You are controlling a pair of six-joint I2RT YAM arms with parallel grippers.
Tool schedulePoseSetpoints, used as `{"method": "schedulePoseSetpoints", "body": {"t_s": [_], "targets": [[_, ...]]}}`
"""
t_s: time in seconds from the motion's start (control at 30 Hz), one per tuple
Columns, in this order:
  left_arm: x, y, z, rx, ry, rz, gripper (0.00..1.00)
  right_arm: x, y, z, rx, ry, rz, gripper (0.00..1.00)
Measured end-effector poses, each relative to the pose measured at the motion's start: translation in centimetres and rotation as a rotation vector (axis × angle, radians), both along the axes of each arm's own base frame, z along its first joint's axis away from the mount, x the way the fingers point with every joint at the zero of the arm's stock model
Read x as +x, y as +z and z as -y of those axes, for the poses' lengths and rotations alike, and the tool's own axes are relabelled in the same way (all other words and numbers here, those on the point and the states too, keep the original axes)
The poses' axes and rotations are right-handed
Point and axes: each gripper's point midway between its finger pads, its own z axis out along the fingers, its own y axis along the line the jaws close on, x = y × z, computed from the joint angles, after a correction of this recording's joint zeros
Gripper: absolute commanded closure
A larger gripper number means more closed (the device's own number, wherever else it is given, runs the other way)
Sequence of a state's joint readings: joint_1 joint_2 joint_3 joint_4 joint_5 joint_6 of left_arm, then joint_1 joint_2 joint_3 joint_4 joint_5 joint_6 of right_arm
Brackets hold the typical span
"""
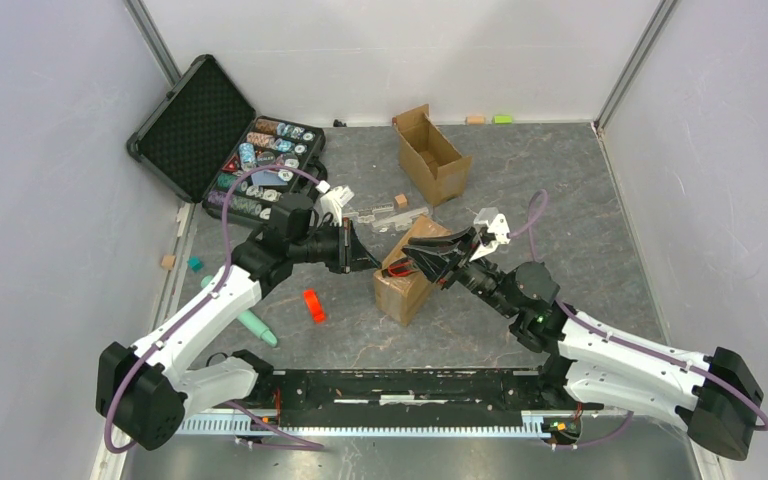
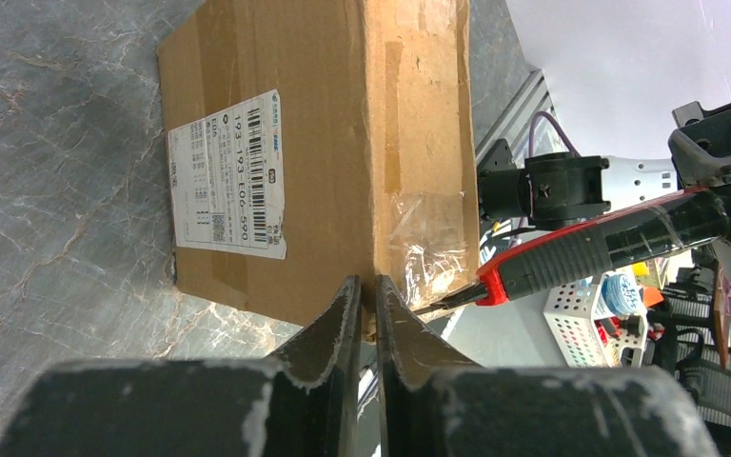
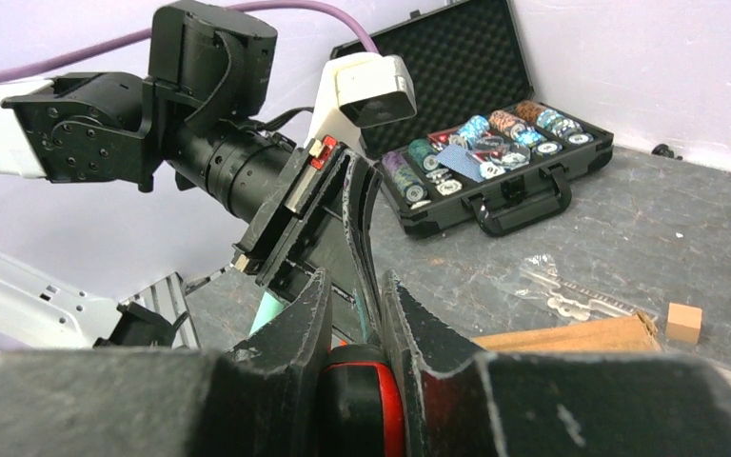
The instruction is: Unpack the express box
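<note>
The express box [image 1: 412, 283] is brown cardboard and lies at the table's middle. In the left wrist view its white label [image 2: 228, 176] and taped seam [image 2: 428, 257] show. My left gripper [image 1: 370, 260] is shut, and its tips [image 2: 366, 286] rest against the box's near edge. My right gripper [image 1: 422, 262] is shut on a red-and-black knife [image 3: 362, 400] over the box. The knife points at the taped corner, and its blade tip touches the tape there. The box top [image 3: 571, 333] shows beside the right fingers.
An open, unlabelled cardboard box [image 1: 430, 155] stands at the back. An open black case of poker chips [image 1: 250, 160] is at the back left. A clear plastic bag [image 1: 385, 215], a red object [image 1: 313, 305], a teal pen [image 1: 255, 322] and small wooden blocks [image 1: 400, 200] lie around.
</note>
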State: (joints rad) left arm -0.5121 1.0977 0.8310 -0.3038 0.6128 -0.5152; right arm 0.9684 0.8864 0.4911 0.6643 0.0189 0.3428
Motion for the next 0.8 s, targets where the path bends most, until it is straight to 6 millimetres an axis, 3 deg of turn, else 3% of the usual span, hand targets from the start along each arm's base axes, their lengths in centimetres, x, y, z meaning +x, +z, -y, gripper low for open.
{"method": "schedulePoseSetpoints", "body": {"t_s": [0.23,0.8], "targets": [[0.4,0.0,0.1,0.017,-0.015,0.018,0.95,0.1,-0.2,-0.1,-0.043,-0.003,-0.020,1.00],[0.9,-0.2,1.8,0.042,-0.112,-0.008,0.98,-0.1,0.1,0.7,-0.189,-0.015,-0.038,1.00]]}}
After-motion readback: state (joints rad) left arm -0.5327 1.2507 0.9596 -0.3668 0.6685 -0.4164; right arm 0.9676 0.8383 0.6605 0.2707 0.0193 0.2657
